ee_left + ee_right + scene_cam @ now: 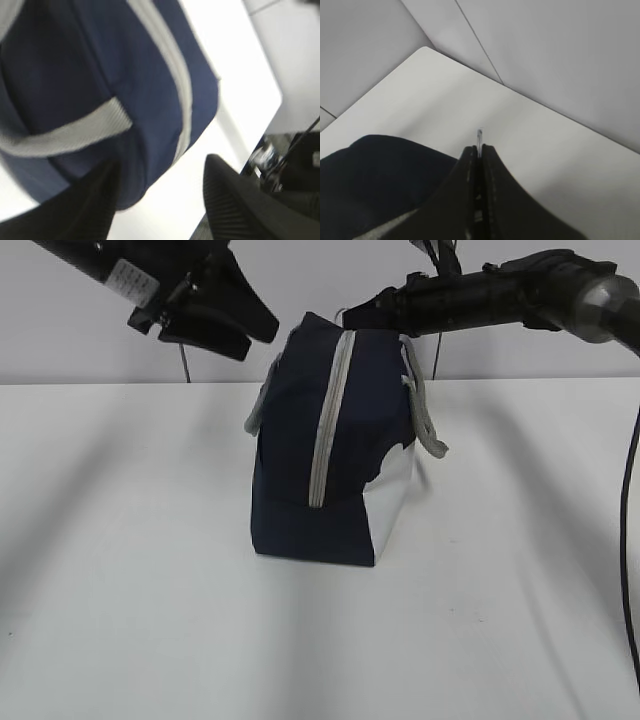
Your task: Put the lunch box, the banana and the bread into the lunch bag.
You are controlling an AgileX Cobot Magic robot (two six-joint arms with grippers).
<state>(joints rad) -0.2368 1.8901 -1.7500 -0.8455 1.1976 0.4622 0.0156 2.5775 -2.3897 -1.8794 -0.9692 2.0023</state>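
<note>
Bare white table point(150, 570) fills the foreground of the exterior view; the lunch bag point(330, 460) is stood upright mid-table, zipper closed. Up left, the left gripper point(255, 335) is held above the table.

From the left wrist, its fingers point(235, 210) are seen spread, empty, beside the bag.

From the right wrist, the right gripper point(479, 147) is seen pressed shut on a thin metal piece.

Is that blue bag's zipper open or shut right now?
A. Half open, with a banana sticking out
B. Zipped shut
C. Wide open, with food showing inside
B: the grey zipper runs unbroken over the blue bag, with no gap and nothing showing inside.
</note>
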